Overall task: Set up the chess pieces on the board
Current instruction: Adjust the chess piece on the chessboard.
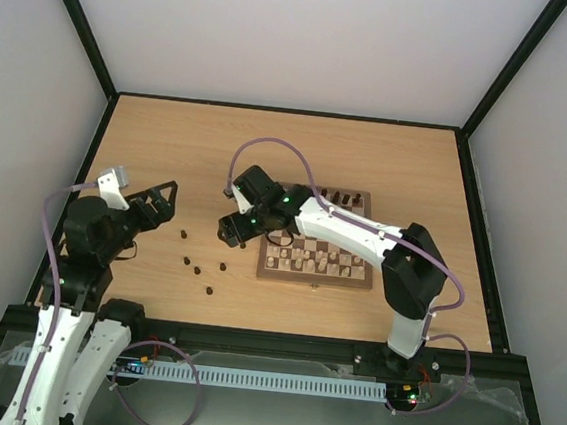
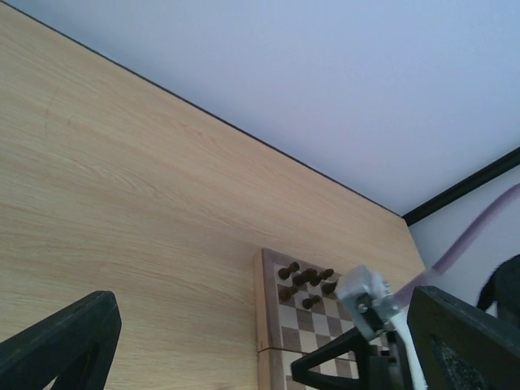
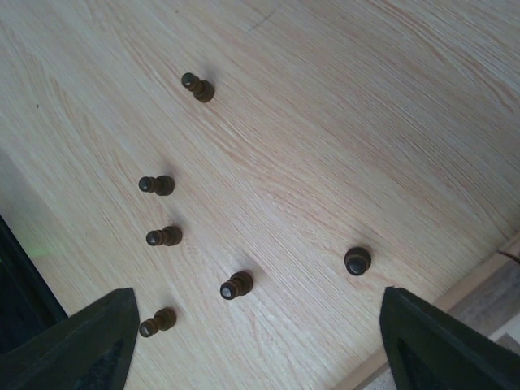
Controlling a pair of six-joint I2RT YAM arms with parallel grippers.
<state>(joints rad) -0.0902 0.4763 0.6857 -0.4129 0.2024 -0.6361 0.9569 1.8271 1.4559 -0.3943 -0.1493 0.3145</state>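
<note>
Right end effector (image 3: 256, 329) hung spread and empty over loose chess pieces (image 3: 236, 285) on the desk (image 3: 366, 122), presumably staging a pick for the board (image 1: 309, 278). Left end effector (image 2: 260, 345) likewise spread, idle.

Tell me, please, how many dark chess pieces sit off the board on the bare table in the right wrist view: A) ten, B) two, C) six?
C: six separate dark chess pieces can be counted, scattered on the table in that view.
</note>
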